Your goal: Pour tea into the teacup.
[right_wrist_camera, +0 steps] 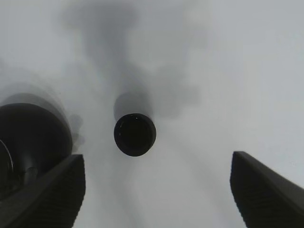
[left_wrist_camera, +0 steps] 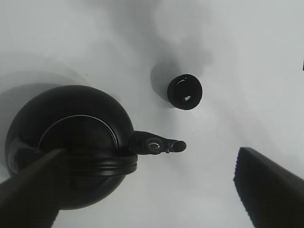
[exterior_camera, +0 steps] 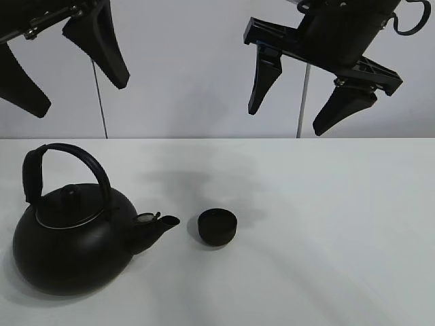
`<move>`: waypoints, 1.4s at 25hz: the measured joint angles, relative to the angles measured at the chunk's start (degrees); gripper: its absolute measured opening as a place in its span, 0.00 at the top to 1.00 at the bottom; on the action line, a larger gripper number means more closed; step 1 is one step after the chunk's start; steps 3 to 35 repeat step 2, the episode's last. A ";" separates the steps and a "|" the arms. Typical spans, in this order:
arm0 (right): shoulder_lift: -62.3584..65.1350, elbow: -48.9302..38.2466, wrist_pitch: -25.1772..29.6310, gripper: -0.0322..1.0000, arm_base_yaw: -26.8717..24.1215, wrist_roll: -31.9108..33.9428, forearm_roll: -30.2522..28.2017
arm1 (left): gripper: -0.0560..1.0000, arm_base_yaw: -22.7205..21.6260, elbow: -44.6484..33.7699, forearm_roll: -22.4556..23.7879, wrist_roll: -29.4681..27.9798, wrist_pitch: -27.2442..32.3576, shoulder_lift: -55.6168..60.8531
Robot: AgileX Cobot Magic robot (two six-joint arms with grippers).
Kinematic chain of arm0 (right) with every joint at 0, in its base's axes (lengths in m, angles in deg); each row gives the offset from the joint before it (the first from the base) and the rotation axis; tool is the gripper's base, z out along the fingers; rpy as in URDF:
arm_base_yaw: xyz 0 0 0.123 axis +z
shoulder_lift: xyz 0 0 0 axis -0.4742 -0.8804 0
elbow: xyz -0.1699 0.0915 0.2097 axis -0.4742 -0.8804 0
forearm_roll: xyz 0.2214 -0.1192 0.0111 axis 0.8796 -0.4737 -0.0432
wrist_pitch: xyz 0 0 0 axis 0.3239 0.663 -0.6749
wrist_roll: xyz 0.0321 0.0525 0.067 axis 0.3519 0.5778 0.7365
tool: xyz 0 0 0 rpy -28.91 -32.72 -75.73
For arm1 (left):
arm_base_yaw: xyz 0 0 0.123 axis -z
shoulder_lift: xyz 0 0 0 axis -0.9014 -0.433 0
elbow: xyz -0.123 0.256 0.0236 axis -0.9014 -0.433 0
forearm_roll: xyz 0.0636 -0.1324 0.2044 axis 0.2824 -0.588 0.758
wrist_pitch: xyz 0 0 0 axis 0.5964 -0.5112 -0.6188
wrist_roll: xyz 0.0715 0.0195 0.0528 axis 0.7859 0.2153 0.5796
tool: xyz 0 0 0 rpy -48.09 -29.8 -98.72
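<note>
Teacup (exterior_camera: 217, 226) sits upright on white table (exterior_camera: 340, 238), near centre-front, w/ its mouth up; contents can't be made out. Black kettle (exterior_camera: 71, 238) stands to its left, arched handle (exterior_camera: 64, 166) up, lid on, spout (exterior_camera: 158, 225) aimed at the cup, tip just beside it but not touching. Nothing betw. spout and cup.

Left gripper (exterior_camera: 68, 64) hangs high above the kettle, jaws spread wide, holding nothing; in left wrist view its fingers (left_wrist_camera: 266, 190) frame kettle (left_wrist_camera: 71, 142) and cup (left_wrist_camera: 185, 91) far below. Right gripper (exterior_camera: 306, 102) also high, above and right of the cup, jaws apart and empty; its wrist view looks down on cup (right_wrist_camera: 135, 134) betw. its fingers (right_wrist_camera: 266, 190), kettle edge (right_wrist_camera: 33, 142) off to one side.

Table around the two items is bare white, only soft shadows.
</note>
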 joint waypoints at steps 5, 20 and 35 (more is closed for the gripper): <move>0.00 0.00 0.00 0.41 0.00 0.00 0.00 | 0.31 0.00 0.00 0.00 0.02 -0.02 0.00; 0.00 0.00 0.00 0.41 0.00 0.00 0.00 | 0.31 0.00 0.00 0.00 0.02 -0.02 0.00; 0.00 0.00 0.00 0.41 0.00 0.00 0.00 | 0.31 0.00 0.00 0.00 0.02 -0.02 0.00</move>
